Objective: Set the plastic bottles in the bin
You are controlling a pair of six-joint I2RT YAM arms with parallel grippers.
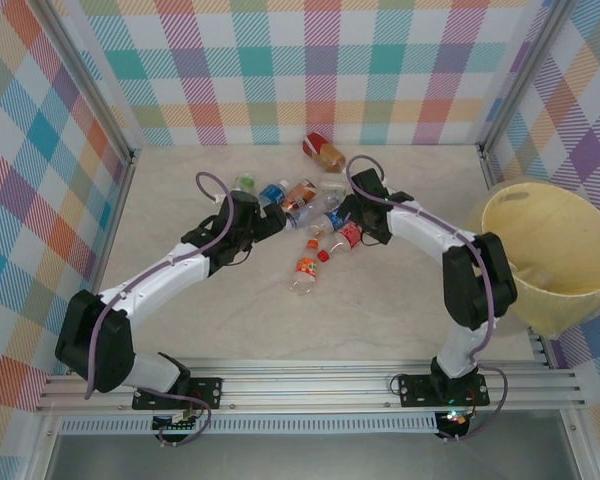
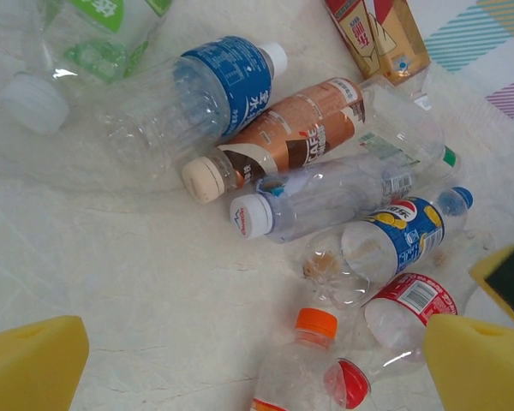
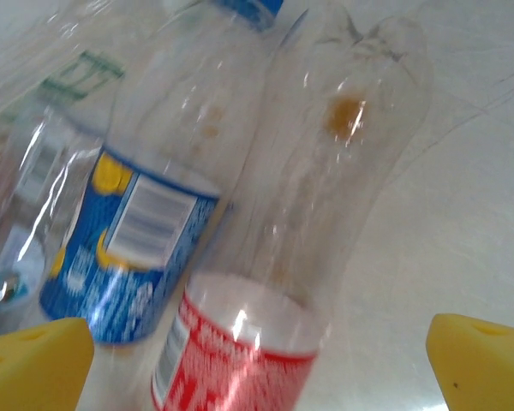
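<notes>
Both released, left claw (image 1: 268, 222) and right claw (image 1: 355, 213) gaping over plastic bottles (image 1: 305, 205) heaped mid-frame on the desk (image 1: 380, 300); bin (image 1: 570, 250) at right edge. Risk in closing on the red-labelled bottle (image 3: 240, 360): pinching the blue-labelled neighbour (image 3: 128, 248) too, or squirting the slick body sideways

We are counting about nine plastic bottles (image 1: 305, 268), eight small and one larger bottle (image 1: 326, 153) holding brown liquid; we are also seeing one pale-yellow bin (image 1: 565, 250) and two white robot arms (image 1: 180, 265).
</notes>
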